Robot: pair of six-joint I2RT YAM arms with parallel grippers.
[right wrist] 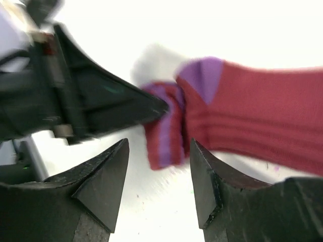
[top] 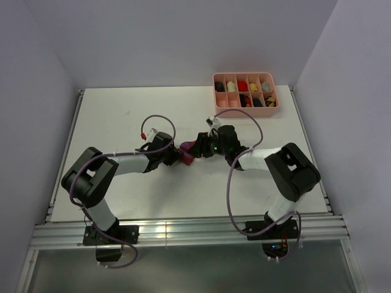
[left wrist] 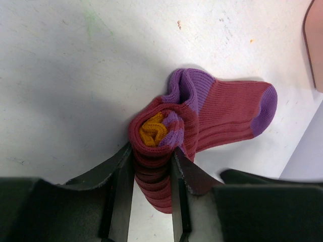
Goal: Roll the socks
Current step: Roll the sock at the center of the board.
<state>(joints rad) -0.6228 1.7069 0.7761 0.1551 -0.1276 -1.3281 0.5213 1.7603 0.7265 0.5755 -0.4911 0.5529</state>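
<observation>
Top external: the socks point(top: 187, 154) lie mid-tabletop point(top: 122, 116), clear of every edge.
Left wrist: left gripper point(left wrist: 151, 149) nips the rolled orange-cored end tight; the purple toe lies flat. Right wrist: right gripper point(right wrist: 159, 146) gapes empty, just short of the roll.

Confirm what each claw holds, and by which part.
Left claw pinches the sock at its rolled end; right claw is open, holding nothing.

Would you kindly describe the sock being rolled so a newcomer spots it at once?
On the white table, look at its middle, where the left hand pinches a half-rolled dark red sock. Unlike the small bundles in the far pink tray, it shows purple heel and toe and an orange cuff at the roll's core.
</observation>
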